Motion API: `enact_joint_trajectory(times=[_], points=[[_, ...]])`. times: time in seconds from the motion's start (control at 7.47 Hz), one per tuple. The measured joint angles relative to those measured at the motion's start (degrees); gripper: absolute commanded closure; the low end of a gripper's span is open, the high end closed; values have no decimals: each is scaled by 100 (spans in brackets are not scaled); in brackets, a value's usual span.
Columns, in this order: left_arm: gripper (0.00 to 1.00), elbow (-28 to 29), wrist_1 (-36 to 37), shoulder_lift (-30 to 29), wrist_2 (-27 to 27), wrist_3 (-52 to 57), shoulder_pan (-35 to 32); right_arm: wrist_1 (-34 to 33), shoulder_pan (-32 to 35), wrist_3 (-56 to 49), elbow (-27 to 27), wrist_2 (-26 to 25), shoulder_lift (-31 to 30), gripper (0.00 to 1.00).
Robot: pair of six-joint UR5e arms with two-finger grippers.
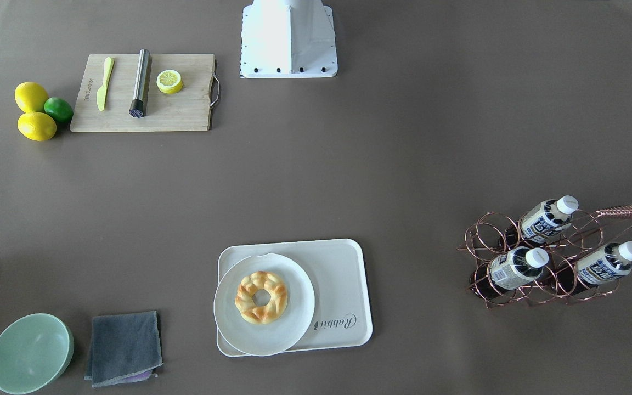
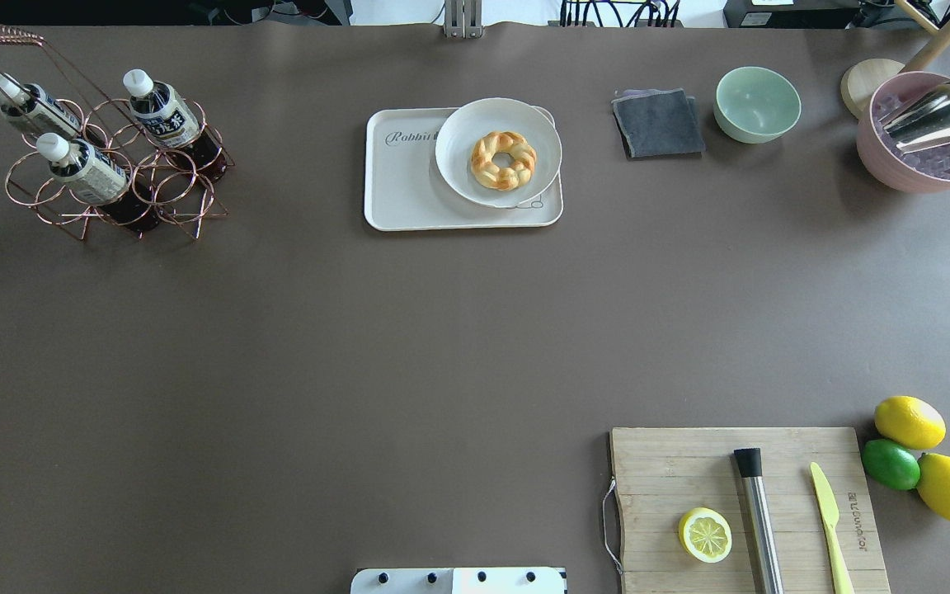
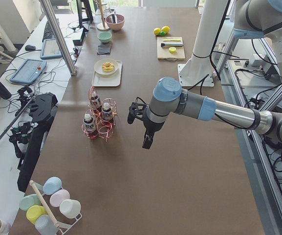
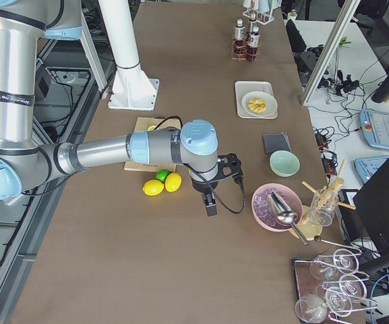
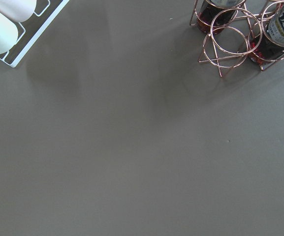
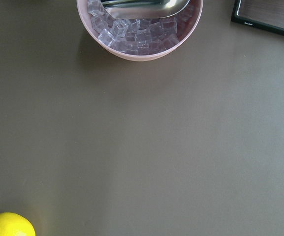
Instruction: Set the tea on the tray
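Three tea bottles stand upright in a copper wire rack (image 1: 541, 258): one (image 1: 549, 219) at the back, two (image 1: 516, 267) (image 1: 607, 263) in front. They also show in the overhead view (image 2: 83, 165). The cream tray (image 1: 343, 269) with "Rabbit" script sits mid-table and also shows in the overhead view (image 2: 401, 177). My left gripper (image 3: 148, 142) hangs above bare table beside the rack, and it is open. My right gripper (image 4: 210, 204) hangs above the table between the lemons and the pink bowl, and it is open too. No fingers show in the wrist views.
A white plate (image 1: 228, 312) with a doughnut (image 1: 261, 297) covers half the tray. A cutting board (image 2: 689, 462) holds a half lemon, a steel muddler and a knife. Lemons and a lime (image 2: 891, 464), a green bowl (image 2: 758, 103), a grey cloth (image 2: 658, 124) and a pink ice bowl (image 2: 924, 169) lie around.
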Motion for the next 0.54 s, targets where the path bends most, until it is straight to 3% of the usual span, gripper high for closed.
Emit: enact_joint_trajectory(times=[0.54], points=[[4,-69,-126,7,-44,-57,62,10,-19,5,2,78,-13,0]])
